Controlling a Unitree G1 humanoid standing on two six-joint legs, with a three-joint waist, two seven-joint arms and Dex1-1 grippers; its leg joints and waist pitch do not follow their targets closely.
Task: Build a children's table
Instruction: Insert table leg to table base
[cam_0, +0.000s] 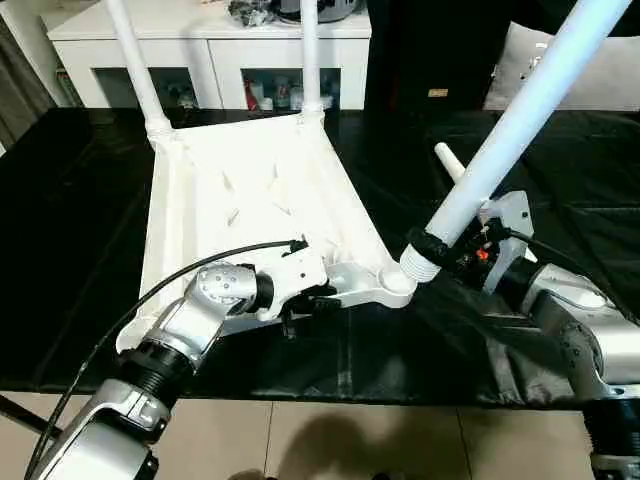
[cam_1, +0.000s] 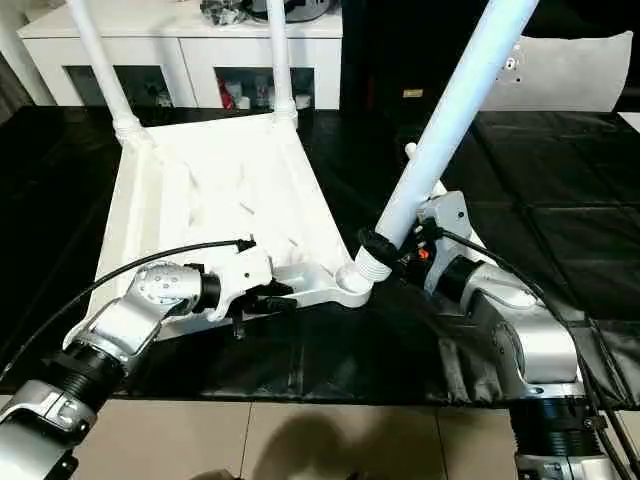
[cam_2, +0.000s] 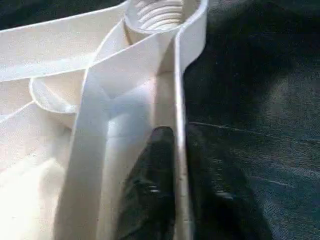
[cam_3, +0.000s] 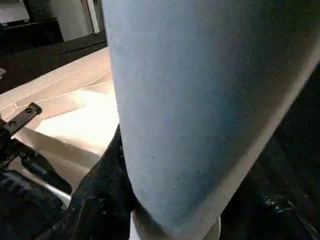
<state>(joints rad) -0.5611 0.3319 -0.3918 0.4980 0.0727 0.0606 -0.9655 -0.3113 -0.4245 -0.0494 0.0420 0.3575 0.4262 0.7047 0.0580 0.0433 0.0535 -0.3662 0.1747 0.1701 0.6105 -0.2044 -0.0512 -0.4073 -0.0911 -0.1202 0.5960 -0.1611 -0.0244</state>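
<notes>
The children's table top (cam_0: 250, 200) lies upside down on the black cloth, ribs facing up. Two white legs (cam_0: 135, 70) (cam_0: 310, 55) stand upright in its far corner sockets. My left gripper (cam_0: 310, 300) is shut on the top's near rim (cam_2: 177, 100), one black finger (cam_2: 150, 190) inside the wall and one outside. My right gripper (cam_0: 432, 248) is shut on a third leg (cam_0: 520, 120), low down by its threaded end. That leg leans to the right, its threaded end resting at the near right corner socket (cam_0: 395, 285). Another leg (cam_0: 450, 162) lies on the cloth behind it.
A white cabinet (cam_0: 200, 40) with glass doors stands behind the table. A grey cushion (cam_0: 600, 75) is at the back right. The black cloth (cam_0: 60, 250) covers the work table, whose front edge runs just below my forearms, with tiled floor (cam_0: 330, 440) beneath.
</notes>
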